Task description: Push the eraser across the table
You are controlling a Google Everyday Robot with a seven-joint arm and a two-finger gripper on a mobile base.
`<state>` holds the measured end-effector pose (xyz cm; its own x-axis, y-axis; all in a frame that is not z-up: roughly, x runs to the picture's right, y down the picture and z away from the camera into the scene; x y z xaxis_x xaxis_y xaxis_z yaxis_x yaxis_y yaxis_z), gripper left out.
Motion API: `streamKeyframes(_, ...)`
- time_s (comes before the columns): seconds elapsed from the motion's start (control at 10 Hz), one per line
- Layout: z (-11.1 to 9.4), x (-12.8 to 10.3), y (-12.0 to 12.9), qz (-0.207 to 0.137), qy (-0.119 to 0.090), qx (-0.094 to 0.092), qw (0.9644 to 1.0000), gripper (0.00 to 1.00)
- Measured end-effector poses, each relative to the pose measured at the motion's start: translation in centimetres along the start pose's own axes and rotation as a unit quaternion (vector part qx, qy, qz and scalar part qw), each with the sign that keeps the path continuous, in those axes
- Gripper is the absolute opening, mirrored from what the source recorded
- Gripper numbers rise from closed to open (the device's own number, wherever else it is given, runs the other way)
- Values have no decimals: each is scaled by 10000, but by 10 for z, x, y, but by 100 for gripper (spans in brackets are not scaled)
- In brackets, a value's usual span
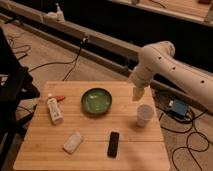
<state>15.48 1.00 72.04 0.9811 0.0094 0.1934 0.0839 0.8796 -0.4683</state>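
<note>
The eraser [113,144] is a small flat black bar lying near the front edge of the light wooden table [35,140], a little right of centre, long side pointing away from the front. My gripper [138,93] hangs from the white arm [165,62] above the table's far right part, just over a white cup [144,115]. It is well behind and to the right of the eraser and does not touch it.
A green bowl [96,100] sits at the table's middle back. A white bottle with a white cap [54,109] lies at the left. A pale rounded block [73,142] lies front left. Cables and a blue box [178,107] are on the floor.
</note>
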Motion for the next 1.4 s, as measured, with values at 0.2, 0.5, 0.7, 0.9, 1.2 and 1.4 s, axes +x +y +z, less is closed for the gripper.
streamKeyframes(0.2,0,0,0,0,0,0,10000,26)
streamKeyframes(0.5,3,3,5,-13,40,-51,10000,1)
streamKeyframes(0.7,24,8,33,-2,72,-339,9994,0)
streamKeyframes(0.9,48,5,68,-15,44,-708,9975,0)
streamKeyframes(1.2,70,-14,121,-383,5,-1320,9905,0)
streamKeyframes(1.4,70,-15,124,-430,4,-1356,9898,0)
